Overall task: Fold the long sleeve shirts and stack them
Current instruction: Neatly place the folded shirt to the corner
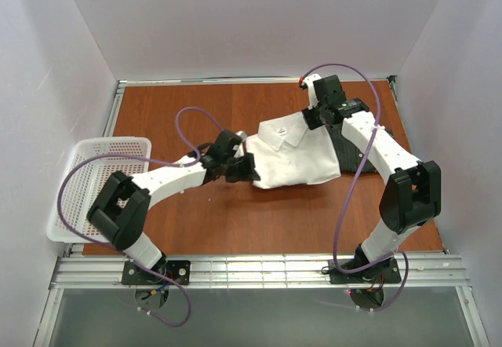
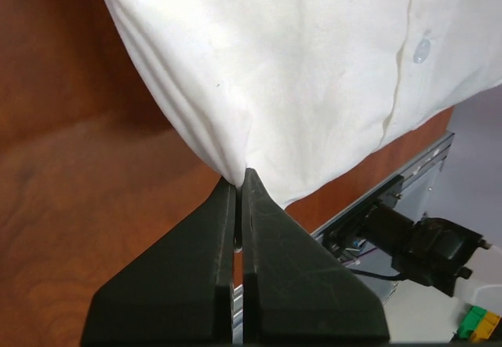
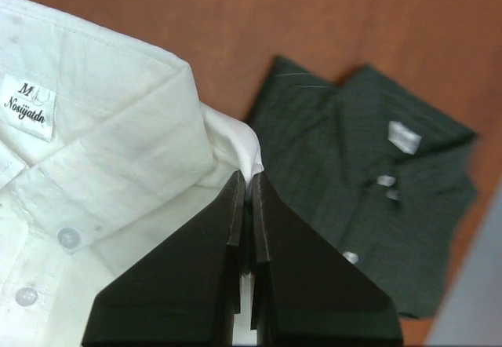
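Nearest the overhead camera, the left arm [image 1: 157, 182] and right arm [image 1: 392, 158] reach out from the near edge over the wooden counter [image 1: 259, 213]. At the counter's left edge sits a white mesh basket [image 1: 67, 198]. Mid-counter lies the white shirt [image 1: 302, 155], folded into a rough rectangle, collar toward the far side, button front up. Just to its right, partly under the right arm, the dark shirt [image 3: 369, 206] lies folded flat with its pale buttons up; whether the two shirts touch cannot be told. The left tool [image 2: 241, 176] is fully closed, its tips pinching the white shirt's near-left corner, where the layers bunch to a point raised off the wood. The right tool [image 3: 247, 178] is likewise closed, nipping a fold of the white shirt beside the collar. A small label [image 3: 31, 107] with dark lettering is sewn inside that collar.
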{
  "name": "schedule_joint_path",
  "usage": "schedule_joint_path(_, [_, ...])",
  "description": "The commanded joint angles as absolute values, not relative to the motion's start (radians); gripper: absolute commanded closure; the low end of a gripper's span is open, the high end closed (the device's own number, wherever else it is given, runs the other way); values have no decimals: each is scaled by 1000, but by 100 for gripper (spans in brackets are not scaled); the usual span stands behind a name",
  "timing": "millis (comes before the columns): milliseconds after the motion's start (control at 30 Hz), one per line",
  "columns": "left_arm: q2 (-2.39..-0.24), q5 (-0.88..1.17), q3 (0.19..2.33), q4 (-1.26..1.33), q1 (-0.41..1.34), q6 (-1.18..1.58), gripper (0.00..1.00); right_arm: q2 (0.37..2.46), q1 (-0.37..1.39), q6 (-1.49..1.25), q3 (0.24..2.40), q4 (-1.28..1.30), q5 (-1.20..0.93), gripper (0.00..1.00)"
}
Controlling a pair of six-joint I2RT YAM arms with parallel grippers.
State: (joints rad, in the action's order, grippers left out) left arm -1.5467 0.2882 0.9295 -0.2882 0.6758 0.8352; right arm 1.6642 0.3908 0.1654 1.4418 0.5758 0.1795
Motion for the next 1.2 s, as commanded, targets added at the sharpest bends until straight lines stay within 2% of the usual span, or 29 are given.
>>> schedule_joint_path(0, [-1664,296,1134,-278,729,824,100,1631,336,276,1506,621,408,99])
schedule_joint_path(67, [-1764,272,1225,-276,768,810,100,1629,278,296,1534,621,466,99])
schedule_joint_path(333, [-2063,230,1664,-258,853,772,100,1673,60,288,1643,554,486,99])
schedule_joint_path(567, [-2255,201,1867,-235,893,769,100,1743,-54,238,1628,480,512,99])
schedule_joint_path(767, [-2321,173,1885,-207,905,769,100,1825,-97,209,1643,430,486,99])
schedule_joint_path(1167, [-2301,64,1829,-193,948,769,100,1920,-121,193,1640,360,437,99])
